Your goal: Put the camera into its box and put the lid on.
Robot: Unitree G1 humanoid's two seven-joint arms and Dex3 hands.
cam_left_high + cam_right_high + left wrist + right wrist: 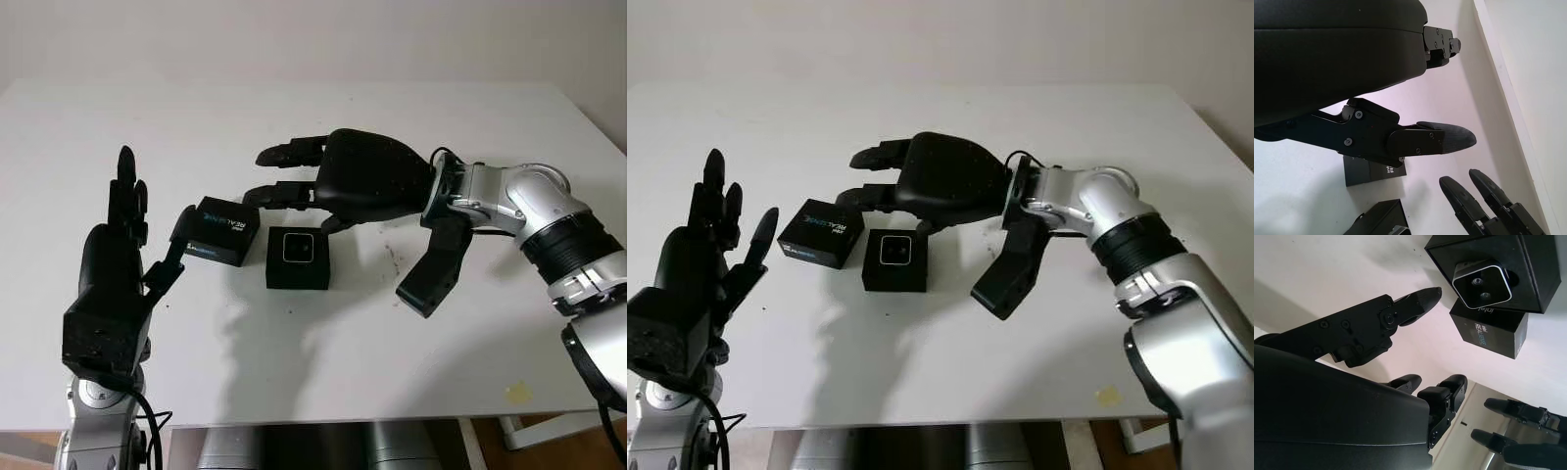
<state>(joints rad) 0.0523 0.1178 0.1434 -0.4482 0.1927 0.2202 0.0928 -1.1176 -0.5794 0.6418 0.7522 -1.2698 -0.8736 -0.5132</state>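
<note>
1. You are looking at the camera point(297, 249) already sitting lens-up in its box point(298, 274), near the middle of the table point(392, 352), so the first half of the job is looking done.
2. The lid point(223, 231), printed side up, is lying just beside the box on the robot's left, apparently touching it at one corner; that is keeping it within easy reach of either hand.
3. Your right hand point(294, 174) is hovering over the far side of the box and lid, palm down, gripping nothing, fingers slightly bent and pointing toward the lid. I judge it is placed there to come down on the box.
4. Your left hand point(122, 230) is standing upright just to the robot's left of the lid, open and holding nothing, thumb tip close to the lid's near edge, probably acting as a stop so the lid is not sliding away.
5. The lid is not yet on.
</note>
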